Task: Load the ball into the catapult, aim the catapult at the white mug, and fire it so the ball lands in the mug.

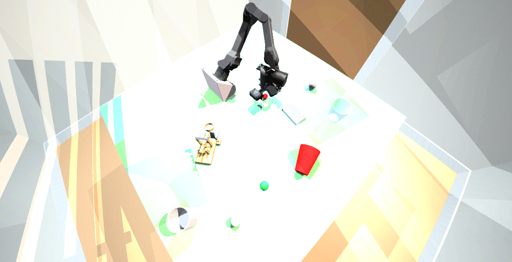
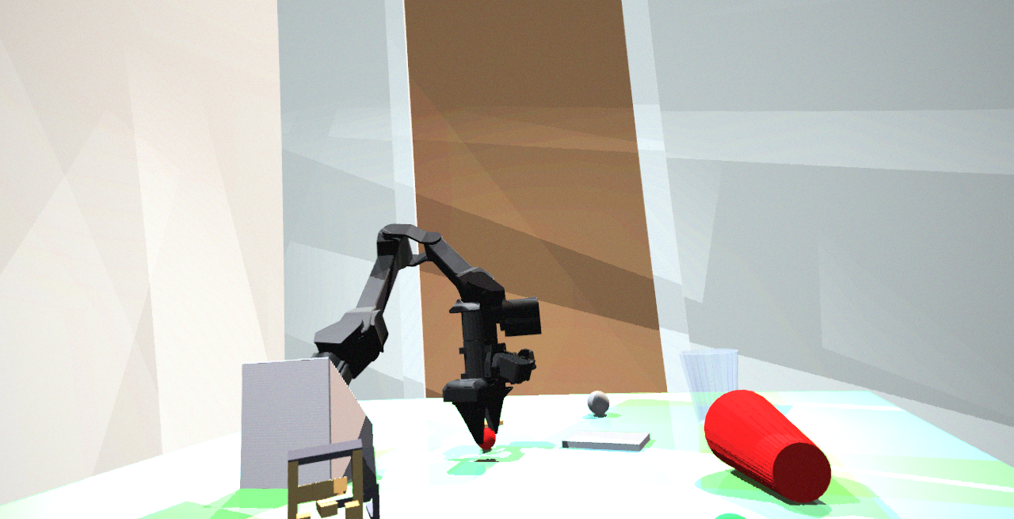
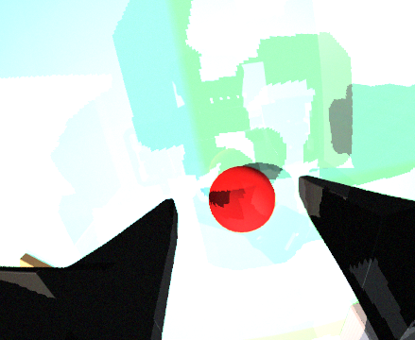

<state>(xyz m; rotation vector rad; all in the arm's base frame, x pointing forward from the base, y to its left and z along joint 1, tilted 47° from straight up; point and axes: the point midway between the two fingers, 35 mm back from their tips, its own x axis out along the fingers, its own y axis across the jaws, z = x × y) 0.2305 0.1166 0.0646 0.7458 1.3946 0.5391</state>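
Observation:
The red ball (image 1: 265, 96) (image 2: 489, 439) (image 3: 242, 199) is on the table between my fingertips. My gripper (image 2: 487, 437) (image 3: 237, 195) is open around it, pointing down, with a gap on each side in the wrist view. The fingers partly hide the ball in the exterior view. The wooden catapult (image 1: 204, 160) (image 2: 357, 477) stands left of the table's middle in the top view, its ring-shaped cup towards the arm and no ball in it. The white mug (image 1: 173, 221) stands upright at the lower left in the top view. It is not in view in the other two views.
A grey wedge block (image 1: 218, 87) (image 2: 283, 424) stands by the arm's base. A grey slab (image 1: 294, 113) (image 2: 606, 440), a grey ball (image 1: 312, 85) (image 2: 598, 402), a clear cup (image 1: 340, 110) (image 2: 709, 381) and a tipped red cup (image 1: 307, 159) (image 2: 751, 437) are rightward. A green ball (image 1: 264, 185) and white ball (image 1: 235, 221) lie nearer.

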